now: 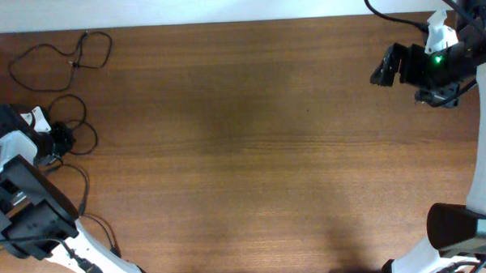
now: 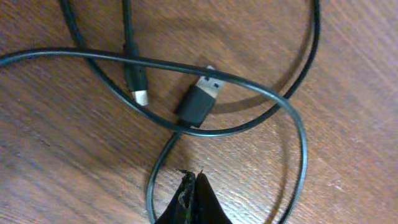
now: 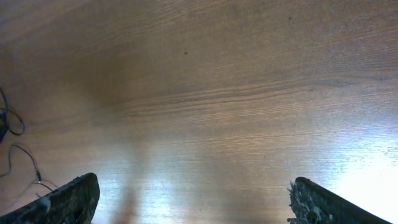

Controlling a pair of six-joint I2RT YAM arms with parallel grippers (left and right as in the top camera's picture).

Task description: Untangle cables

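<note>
Three thin black cables lie at the table's far left. One cable (image 1: 102, 52) lies as a loose loop near the back edge. A second cable (image 1: 86, 115) loops beside my left gripper (image 1: 62, 139). In the left wrist view this cable (image 2: 298, 118) crosses itself, with a USB plug (image 2: 200, 102) and a small plug (image 2: 140, 93) inside the loop. My left gripper (image 2: 193, 177) is shut, its tips just above the table inside a loop, with nothing seen between them. My right gripper (image 1: 380, 69) is open and empty at the far right, also in the right wrist view (image 3: 193, 196).
The wooden table (image 1: 252, 152) fills the view. Thicker black arm wiring (image 1: 83, 195) runs beside the left arm's base. Bits of the thin cables (image 3: 7, 127) show at the left edge of the right wrist view.
</note>
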